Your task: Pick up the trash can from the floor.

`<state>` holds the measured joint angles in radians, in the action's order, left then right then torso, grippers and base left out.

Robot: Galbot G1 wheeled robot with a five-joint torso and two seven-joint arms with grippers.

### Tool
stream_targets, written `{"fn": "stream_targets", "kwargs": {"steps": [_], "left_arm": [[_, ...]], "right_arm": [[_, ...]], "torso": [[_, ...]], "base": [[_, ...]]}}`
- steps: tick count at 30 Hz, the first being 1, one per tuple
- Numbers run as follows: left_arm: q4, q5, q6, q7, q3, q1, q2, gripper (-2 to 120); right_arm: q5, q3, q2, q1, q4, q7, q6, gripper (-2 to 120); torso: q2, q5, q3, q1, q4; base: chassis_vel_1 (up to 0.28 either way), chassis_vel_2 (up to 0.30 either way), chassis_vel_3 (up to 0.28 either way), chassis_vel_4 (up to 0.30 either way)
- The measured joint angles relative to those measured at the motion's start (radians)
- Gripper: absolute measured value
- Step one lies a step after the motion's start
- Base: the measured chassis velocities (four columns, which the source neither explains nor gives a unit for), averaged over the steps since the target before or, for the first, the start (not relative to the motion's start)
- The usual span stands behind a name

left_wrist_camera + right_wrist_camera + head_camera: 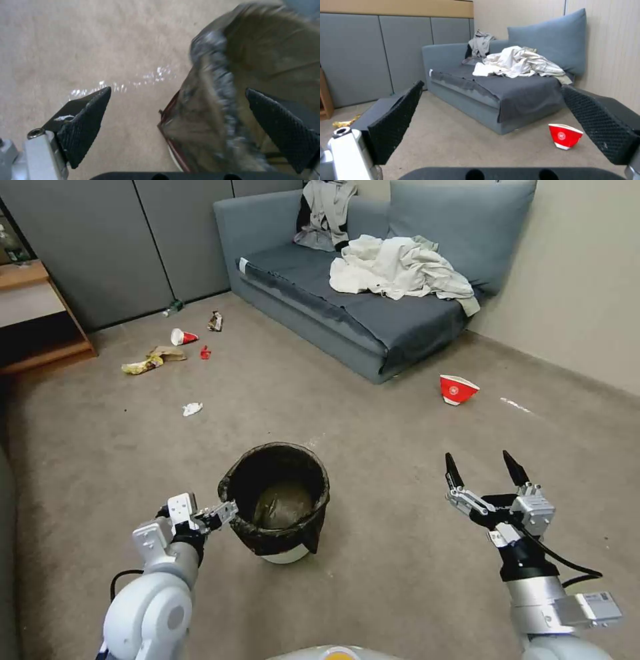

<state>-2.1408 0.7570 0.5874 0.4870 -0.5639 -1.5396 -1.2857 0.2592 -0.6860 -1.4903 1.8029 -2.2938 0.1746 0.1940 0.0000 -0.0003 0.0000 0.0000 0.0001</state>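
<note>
The trash can (279,499), a small white bin lined with a crinkled black bag, stands upright on the beige carpet floor (400,447) just in front of me. My left gripper (225,509) is at the can's left rim and is open. In the left wrist view the bagged rim (213,100) lies between the spread fingers of my left gripper (178,90), with one finger over the carpet and the other over the can's inside. My right gripper (483,465) hovers open and holds nothing, to the right of the can and well apart from it; my right gripper (492,85) faces the sofa.
A grey-blue sofa (373,313) with piled clothes stands ahead on the right. A red-and-white paper bowl (457,389) lies on its side on the carpet near it. Scattered litter (167,355) lies at the far left, by a wooden shelf (33,313).
</note>
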Motion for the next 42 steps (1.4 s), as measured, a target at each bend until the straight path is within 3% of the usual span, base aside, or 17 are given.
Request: {"fn": "stream_targets", "kwargs": {"steps": [7, 10, 15, 23, 29, 35, 42], "left_arm": [[0.076, 0.11, 0.026, 0.036, 0.015, 0.071, 0.032, 100], [0.096, 0.143, 0.031, 0.042, 0.022, 0.093, 0.041, 94], [0.125, 0.185, 0.044, 0.049, 0.039, 0.128, 0.054, 81], [0.166, 0.232, 0.07, 0.081, 0.066, 0.179, 0.058, 49], [0.173, 0.243, 0.078, 0.092, 0.072, 0.192, 0.053, 32], [0.174, 0.252, 0.078, 0.095, 0.063, 0.192, 0.053, 7], [0.156, 0.277, 0.07, 0.096, 0.044, 0.191, 0.053, 5]], "right_arm": [[-0.005, -0.008, -0.01, 0.005, 0.0, 0.0, 0.0, 100], [-0.012, -0.009, -0.016, 0.006, -0.001, 0.0, 0.0, 100], [-0.023, -0.008, -0.027, 0.007, -0.002, -0.001, 0.0, 100], [-0.025, -0.01, -0.027, 0.007, 0.001, -0.005, 0.0, 100], [-0.024, -0.013, -0.023, 0.007, 0.004, -0.006, 0.0, 100], [-0.023, -0.013, -0.02, 0.005, 0.009, -0.007, 0.0, 100], [-0.02, -0.015, -0.01, 0.006, 0.01, -0.01, 0.001, 100]], "torso": [[0.0, 0.0001, 0.0, 0.0, -0.0002], [0.0, 0.0002, 0.0, 0.0, -0.0001], [0.0, 0.0002, 0.0, 0.0, -0.0001], [0.0, 0.0002, 0.0, 0.0, -0.0001], [0.0, 0.0003, 0.0, 0.0, -0.0001], [0.0, 0.0002, 0.0, 0.0, -0.0001], [0.0, 0.0002, 0.0, 0.0, -0.0001]], "base": [[0.0, 0.0, 0.0, 0.0], [0.0, 0.0, 0.0, 0.0], [0.0, 0.0, 0.0, 0.0], [0.0, 0.0, 0.0, 0.0], [0.0, 0.0, 0.0, 0.0], [0.0, 0.0, 0.0, 0.0], [0.0, 0.0, 0.0, 0.0]]}}
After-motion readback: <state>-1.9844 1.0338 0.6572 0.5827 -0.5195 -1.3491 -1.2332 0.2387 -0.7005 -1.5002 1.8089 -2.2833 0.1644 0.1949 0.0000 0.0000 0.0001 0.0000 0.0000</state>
